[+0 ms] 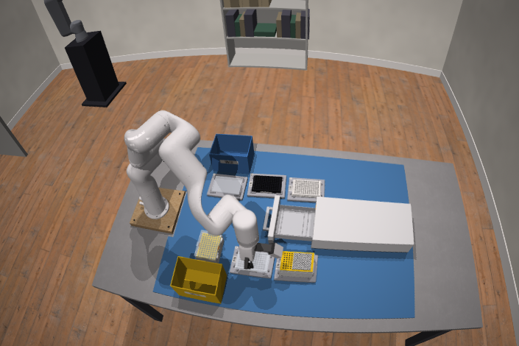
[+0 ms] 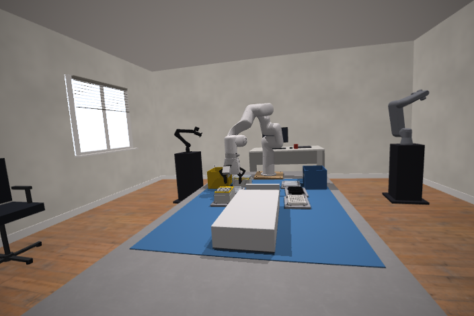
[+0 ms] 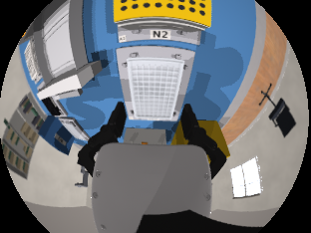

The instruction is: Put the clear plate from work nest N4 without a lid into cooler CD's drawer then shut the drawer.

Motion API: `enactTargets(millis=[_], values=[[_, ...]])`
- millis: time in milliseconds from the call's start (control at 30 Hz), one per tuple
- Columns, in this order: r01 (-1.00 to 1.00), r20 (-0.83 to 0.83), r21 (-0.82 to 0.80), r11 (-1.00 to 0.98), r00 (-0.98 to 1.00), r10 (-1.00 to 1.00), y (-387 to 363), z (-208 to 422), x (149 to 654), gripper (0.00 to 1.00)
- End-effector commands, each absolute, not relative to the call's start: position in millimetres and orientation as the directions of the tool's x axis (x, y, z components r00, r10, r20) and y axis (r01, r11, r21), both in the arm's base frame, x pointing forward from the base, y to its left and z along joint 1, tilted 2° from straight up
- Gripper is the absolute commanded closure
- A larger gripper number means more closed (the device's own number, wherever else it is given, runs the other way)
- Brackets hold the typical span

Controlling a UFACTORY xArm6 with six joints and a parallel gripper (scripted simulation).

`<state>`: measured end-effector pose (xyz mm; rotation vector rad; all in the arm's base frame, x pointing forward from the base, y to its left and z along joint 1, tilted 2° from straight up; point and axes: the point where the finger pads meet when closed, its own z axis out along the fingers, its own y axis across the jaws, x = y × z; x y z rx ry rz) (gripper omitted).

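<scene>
The clear plate [image 1: 255, 260] lies flat in its grey nest at the front of the blue mat, left of the yellow tip box [image 1: 297, 261]. In the wrist view the plate [image 3: 155, 88] shows as a pale well grid straight below. My gripper [image 1: 248, 263] is open and empty, pointing down low over the plate. Its two fingers stand on either side of the plate's near end, and I cannot tell whether they touch it. The white cooler CD [image 1: 361, 223] has its drawer [image 1: 292, 222] pulled out toward the arm's base. The drawer is empty, with its bar handle [image 1: 266, 218] at the left.
A yellow bin [image 1: 197, 279] stands front left of the plate, and a pale yellow plate [image 1: 208, 246] lies behind that bin. At the back are a blue bin [image 1: 231, 152], a lidded plate [image 1: 227, 185], a black plate [image 1: 266, 184] and a white plate [image 1: 305, 187]. The N2 label [image 3: 159, 33] marks the tip box's nest.
</scene>
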<state>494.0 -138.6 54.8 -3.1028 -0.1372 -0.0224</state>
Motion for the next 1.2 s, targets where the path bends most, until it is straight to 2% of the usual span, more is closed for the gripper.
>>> enactTargets(millis=[0, 1167], values=[[0.089, 0.021, -0.033, -0.996, 0.996, 0.088, -138.9, 50.9, 495.7, 0.00], [0.089, 0.021, -0.033, -0.996, 0.996, 0.088, -138.1, 29.9, 496.0, 0.00]])
